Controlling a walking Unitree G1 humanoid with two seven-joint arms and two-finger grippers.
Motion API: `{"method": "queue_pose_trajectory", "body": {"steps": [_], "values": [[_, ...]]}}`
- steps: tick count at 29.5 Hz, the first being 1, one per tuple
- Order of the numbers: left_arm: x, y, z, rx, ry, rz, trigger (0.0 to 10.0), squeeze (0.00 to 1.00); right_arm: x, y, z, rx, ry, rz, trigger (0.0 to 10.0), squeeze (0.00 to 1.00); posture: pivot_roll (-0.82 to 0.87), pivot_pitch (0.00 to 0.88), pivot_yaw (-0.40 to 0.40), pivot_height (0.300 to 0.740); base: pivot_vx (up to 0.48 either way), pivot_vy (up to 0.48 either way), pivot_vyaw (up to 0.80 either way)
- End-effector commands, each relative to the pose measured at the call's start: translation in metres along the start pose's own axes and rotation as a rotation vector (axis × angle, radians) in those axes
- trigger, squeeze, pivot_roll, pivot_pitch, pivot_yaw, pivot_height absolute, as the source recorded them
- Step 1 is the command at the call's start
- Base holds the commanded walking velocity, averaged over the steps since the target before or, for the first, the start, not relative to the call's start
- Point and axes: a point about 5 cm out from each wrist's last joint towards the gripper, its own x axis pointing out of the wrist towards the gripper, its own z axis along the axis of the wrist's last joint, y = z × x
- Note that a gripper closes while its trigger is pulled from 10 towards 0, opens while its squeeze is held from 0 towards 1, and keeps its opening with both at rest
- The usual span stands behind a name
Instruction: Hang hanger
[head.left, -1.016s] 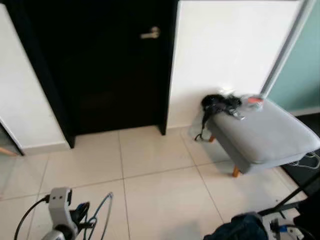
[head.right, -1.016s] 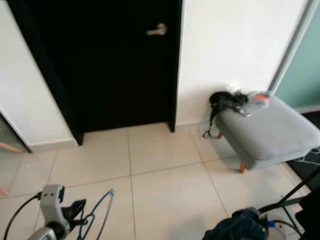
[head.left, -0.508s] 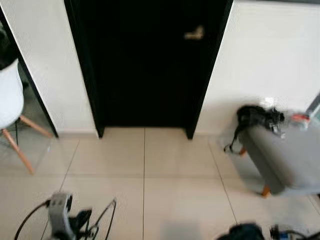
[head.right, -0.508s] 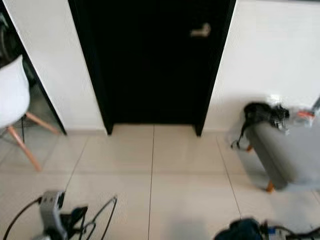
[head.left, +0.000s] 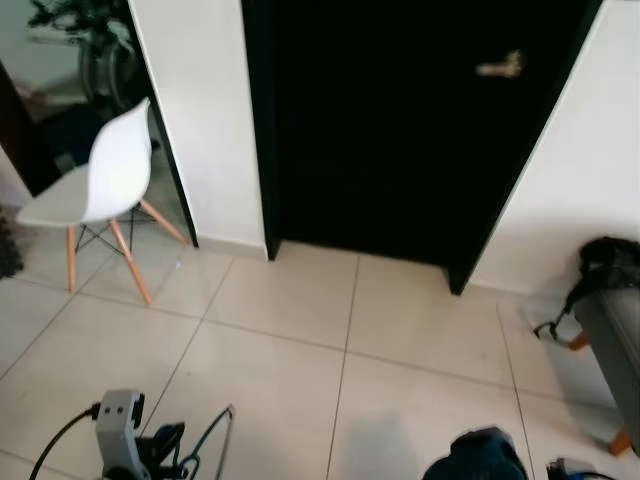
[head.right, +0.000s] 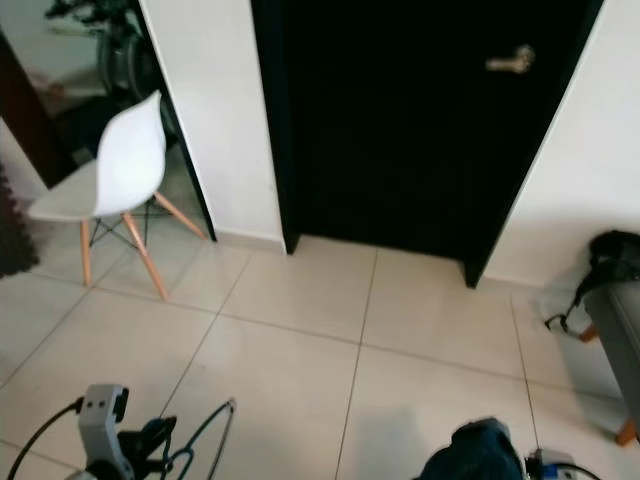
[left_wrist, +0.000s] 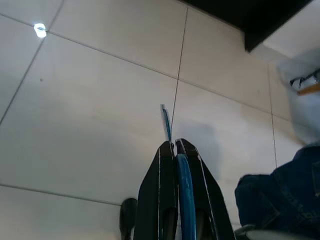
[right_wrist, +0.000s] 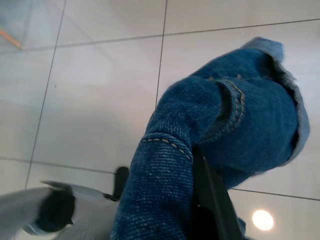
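Now the head camera has swung left: a white chair (head.left: 105, 185) has come fully into view beside the black door (head.left: 400, 130), and the grey ottoman (head.left: 615, 340) sits at the right edge. High over the tiled floor (head.right: 290, 350), the left gripper (left_wrist: 174, 145) stays clamped on the blue hanger (left_wrist: 182, 180). The right gripper (right_wrist: 207, 190) holds bunched denim jeans (right_wrist: 220, 135).
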Motion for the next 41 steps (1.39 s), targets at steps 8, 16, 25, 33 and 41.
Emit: {"method": "queue_pose_trajectory", "body": {"steps": [8, 16, 25, 33, 41], "values": [[-0.0027, 0.0018, -0.0065, -0.003, 0.036, 0.01, 10.0, 0.0, 0.0008, 0.001, 0.0049, -0.007, -0.017, 0.007, 10.0, 0.0, 0.01, 0.062, -0.048, 0.74, 0.0, 0.0, 0.76], [-0.0008, 0.0014, -0.0068, -0.001, 0.037, 0.013, 10.0, 0.0, 0.0026, 0.0011, 0.0047, -0.009, -0.009, 0.009, 10.0, 0.0, 0.01, 0.045, -0.052, 0.74, 0.0, 0.0, 0.76], [0.0002, 0.002, -0.0056, 0.0, 0.035, 0.016, 10.0, 0.0, 0.0033, 0.0016, 0.0056, -0.011, -0.01, 0.011, 10.0, 0.0, 0.02, 0.057, -0.052, 0.74, 0.0, 0.0, 0.76], [0.0001, 0.0023, -0.0046, 0.003, 0.031, 0.018, 10.0, 0.0, 0.0036, 0.0017, 0.006, -0.014, -0.009, 0.015, 10.0, 0.0, 0.02, 0.072, -0.054, 0.74, 0.0, 0.0, 0.76], [0.0004, 0.0021, -0.0031, 0.004, 0.028, 0.015, 10.0, 0.0, 0.0037, 0.0016, 0.0068, -0.017, -0.011, 0.017, 10.0, 0.0, 0.02, 0.086, -0.053, 0.74, 0.0, 0.0, 0.76]]}}
